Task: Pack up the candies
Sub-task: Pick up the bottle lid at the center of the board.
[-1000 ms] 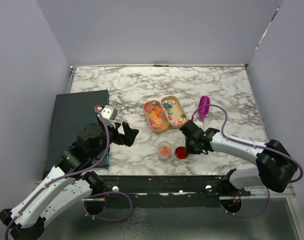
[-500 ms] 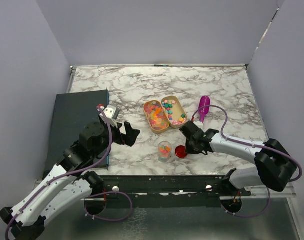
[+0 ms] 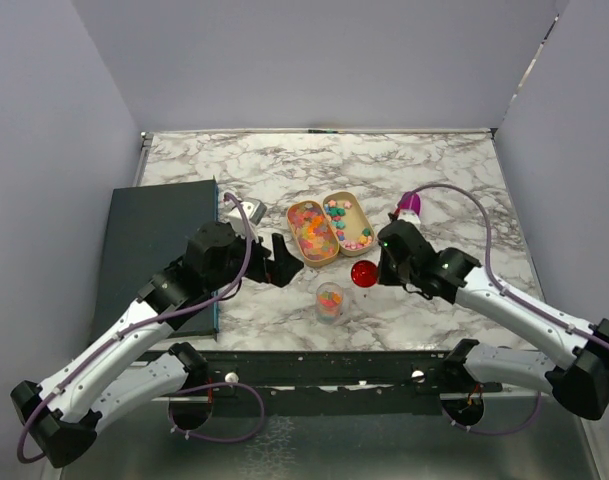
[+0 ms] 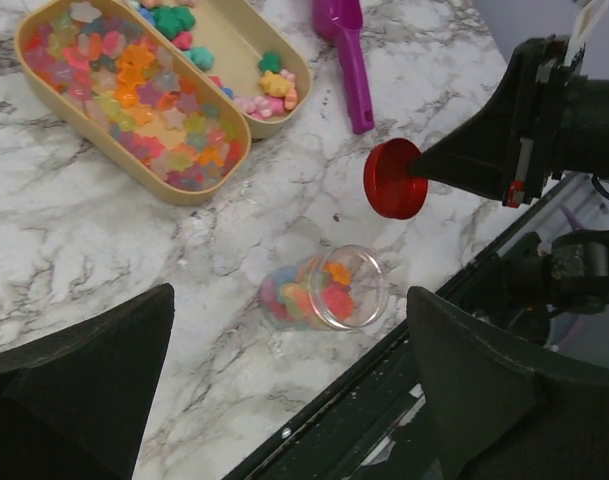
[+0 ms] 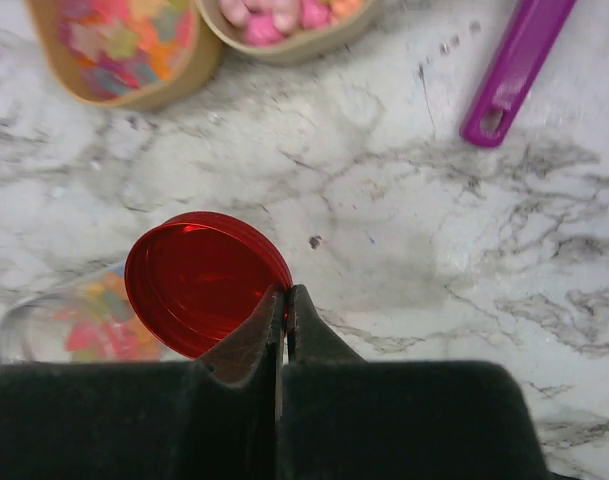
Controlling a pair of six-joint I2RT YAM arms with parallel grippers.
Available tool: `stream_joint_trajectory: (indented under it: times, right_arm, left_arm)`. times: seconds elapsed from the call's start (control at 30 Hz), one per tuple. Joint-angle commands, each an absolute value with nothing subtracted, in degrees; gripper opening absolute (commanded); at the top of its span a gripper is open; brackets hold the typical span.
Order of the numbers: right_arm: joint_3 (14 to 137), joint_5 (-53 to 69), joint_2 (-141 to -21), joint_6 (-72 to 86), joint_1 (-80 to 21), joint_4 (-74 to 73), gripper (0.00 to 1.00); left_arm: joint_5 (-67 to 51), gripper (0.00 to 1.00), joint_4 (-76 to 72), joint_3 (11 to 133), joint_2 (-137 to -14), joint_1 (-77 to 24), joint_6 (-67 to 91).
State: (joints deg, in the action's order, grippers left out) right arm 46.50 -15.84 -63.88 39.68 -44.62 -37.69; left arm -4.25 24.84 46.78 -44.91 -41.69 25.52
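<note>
My right jaws are pinched shut on the rim of the red lid (image 5: 206,283), the two tips almost meeting with only the lid's edge between them. I hold it tilted, near the clear jar (image 3: 330,300), off to the jar's right and a little beyond it, not on its mouth.

My left jaws stand wide apart and grip nothing. In the left wrist view their dark fingers (image 4: 79,385) frame the jar from either side without touching it. From above they sit just left of the jar and slightly beyond it.

The jar stands uncovered on the marbled worktop (image 3: 434,170), partly filled with candies (image 4: 134,90) in pink, orange, teal and yellow. Many more lie beyond the jar in two tan oval trays that touch along their long sides. The left tray (image 3: 312,232) is packed full. The right tray (image 3: 348,222) holds only a scatter, with bare floor showing.

The purple scoop (image 5: 519,65) lies flat on the worktop, well to the jar's right and beyond it, past the right tray. My right arm partly hides it from above. A dark mat (image 3: 154,240) covers the worktop far to the jar's left.
</note>
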Motion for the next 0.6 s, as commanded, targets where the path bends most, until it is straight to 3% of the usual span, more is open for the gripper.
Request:
stream_joint_trajectory:
  times: [0.0, 0.23, 0.57]
  right_arm:
    - [54.7, -17.4, -61.6, 32.0, -45.0, -43.1, 0.0]
    - [65.7, -9.8, -64.2, 26.3, -45.0, -43.6, 0.0]
    - [73.0, -2.1, -68.0, 23.5, -45.0, -43.8, 0.01]
  left_arm:
    - [-13.0, 0.99, 19.1, 48.7, -47.2, -41.5, 33.3]
    - [-18.8, 0.99, 6.5, 46.1, -49.6, -41.5, 46.5]
    - [-19.2, 0.83, -13.4, 37.7, -50.8, -41.5, 61.4]
